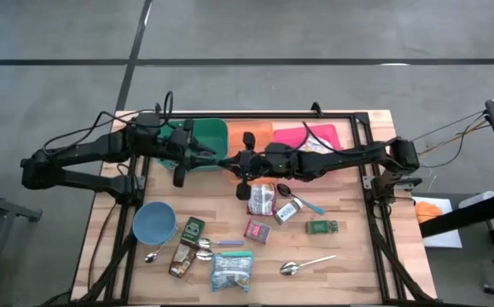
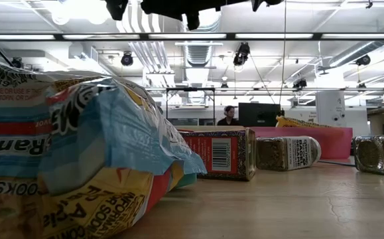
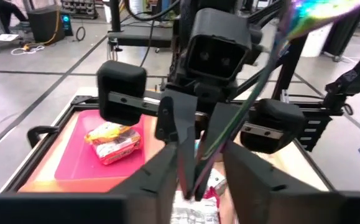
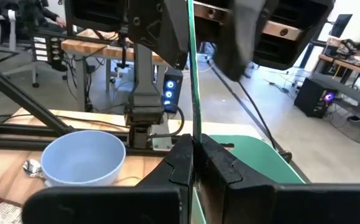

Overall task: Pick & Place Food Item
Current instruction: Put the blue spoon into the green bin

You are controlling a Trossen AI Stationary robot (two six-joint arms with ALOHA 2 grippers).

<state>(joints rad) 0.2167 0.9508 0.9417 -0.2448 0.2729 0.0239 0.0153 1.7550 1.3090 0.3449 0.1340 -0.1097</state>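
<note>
Both arms meet high above the table's middle. My right gripper [image 4: 194, 155] is shut on a thin flat shiny packet [image 3: 254, 74], which shows edge-on in both wrist views. My left gripper [image 3: 195, 180] faces it from the table's left. It is open, with one finger on either side of the packet's edge and a gap showing on both sides. In the high view the left gripper [image 1: 221, 160] and the right gripper [image 1: 236, 162] almost touch, tip to tip. My right gripper pinches the flat packet between its two fingers, which press on the packet's two faces [image 4: 193, 127]. The fingers come level from the table's right side. The packet stands on edge, lifted clear of the table.
Green [image 1: 206, 136], orange [image 1: 251, 134] and pink [image 1: 332, 135] trays line the far edge, with a noodle packet [image 3: 112, 142] on the pink one. Below the arms lie a blue bowl [image 1: 154, 222], spoons [image 1: 302, 266], spice jars [image 1: 322, 227] and food packets [image 1: 231, 270].
</note>
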